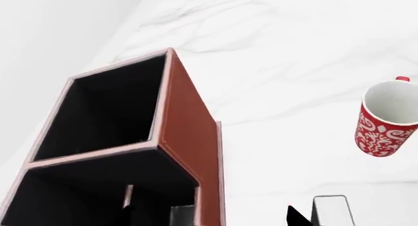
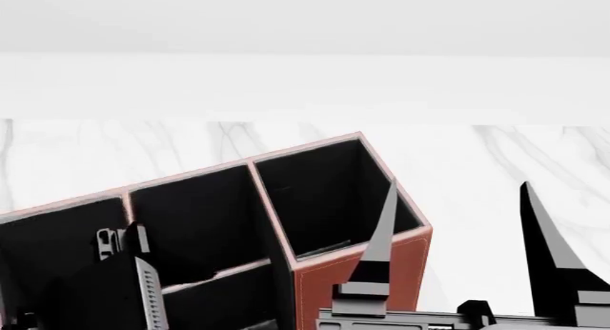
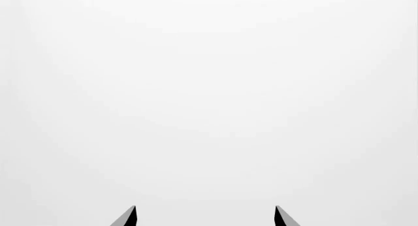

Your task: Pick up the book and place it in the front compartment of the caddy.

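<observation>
My right jaws (image 2: 458, 216) stand nearest in the head view, two dark fingers pointing up and well apart, so they are open and hold nothing; the right wrist view shows only their tips against blank white. My left jaws (image 2: 124, 251) sit above the caddy (image 2: 358, 280), over one of its black-lined cells. Too little of them shows for me to tell whether they are open or shut.

The book shows in none of the views, so I cannot say where it lies. It may be hidden down in the caddy or out of frame. I judge it will handle as a light, stiff slab with a smooth cover that can slip. I would pinch it across its thickness near the middle of one long edge, so it hangs straight and does not swing.

Beyond my jaws the caddy stands upright on the white marbled desk (image 2: 496, 158), its cells dark and open to the top. The low cross divider (image 2: 319, 249) marks off the front compartment (image 2: 329, 208). Farther off, the left wrist view shows a red-and-white mug (image 1: 386, 121), well apart from the caddy.
</observation>
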